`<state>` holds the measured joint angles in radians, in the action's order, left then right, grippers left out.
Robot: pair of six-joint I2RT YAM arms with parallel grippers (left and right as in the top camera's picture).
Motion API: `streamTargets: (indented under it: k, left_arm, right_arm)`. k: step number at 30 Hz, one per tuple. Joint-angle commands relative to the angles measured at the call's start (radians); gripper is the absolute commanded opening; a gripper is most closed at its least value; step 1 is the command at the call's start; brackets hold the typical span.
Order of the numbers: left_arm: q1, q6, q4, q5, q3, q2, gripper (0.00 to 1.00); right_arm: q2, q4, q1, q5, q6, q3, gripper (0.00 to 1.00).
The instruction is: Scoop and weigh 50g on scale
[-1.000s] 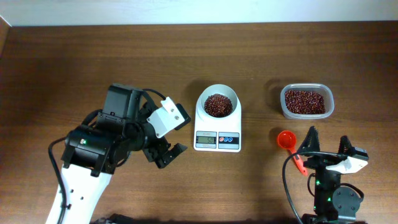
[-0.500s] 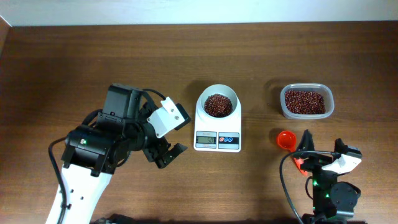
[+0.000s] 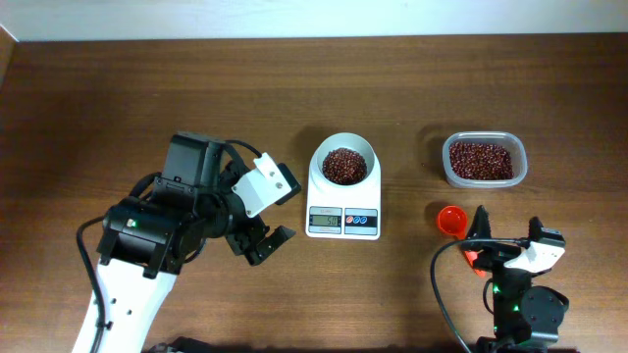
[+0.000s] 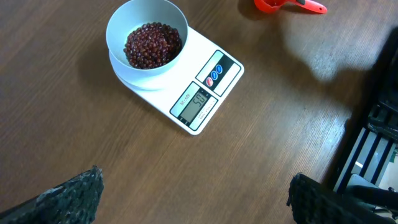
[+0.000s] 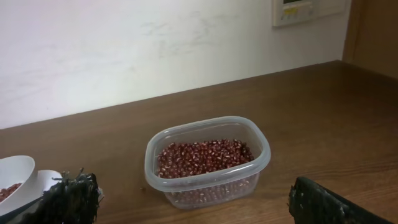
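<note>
White plastic, the scale (image 3: 343,196) stands at the middle of the brown wooden table (image 3: 118,88); its round bowl (image 3: 320,155) sits on the far half of the platform with dark red beans (image 3: 343,167) inside, and its grey display (image 4: 200,98) and small buttons face the near edge; the left gripper (image 3: 261,243) hangs near the scale's display corner, on the side away from the tub, apart from it, its fingers spread wide with nothing between them; from the left wrist the scale lies ahead at an angle, beyond the gap between the two dark fingertips (image 4: 68,196); the right gripper (image 3: 507,235) is at the near right of the table, well apart from the scale, jaws likewise wide and empty; a red scoop (image 3: 450,220) lies flat on the wood between scale and right gripper, its cup just beside the gripper's inner finger; a clear tub (image 3: 483,160) of red beans stands beyond that gripper; from the right wrist the tub sits straight ahead, and the bowl's white rim shows at the frame's left edge
</note>
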<state>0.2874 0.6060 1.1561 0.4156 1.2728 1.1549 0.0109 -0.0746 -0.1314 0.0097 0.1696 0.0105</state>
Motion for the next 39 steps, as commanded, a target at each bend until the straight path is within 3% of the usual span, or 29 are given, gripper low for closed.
streamTargets:
  k: [1,34,39]
  left_arm:
    - [-0.005,0.012,-0.002,0.014,0.014,0.001,0.99]
    - [-0.005,0.012,0.006,0.012,0.014,0.001,0.99]
    - [-0.005,-0.017,0.187,-0.098,0.011,0.000,0.99]
  right_arm:
    - [-0.007,-0.010,0.042,-0.016,-0.101,-0.005,0.99]
    - [0.000,-0.007,0.059,-0.013,-0.136,-0.005,0.99]
    - [0.000,-0.007,0.059,-0.013,-0.136,-0.005,0.99]
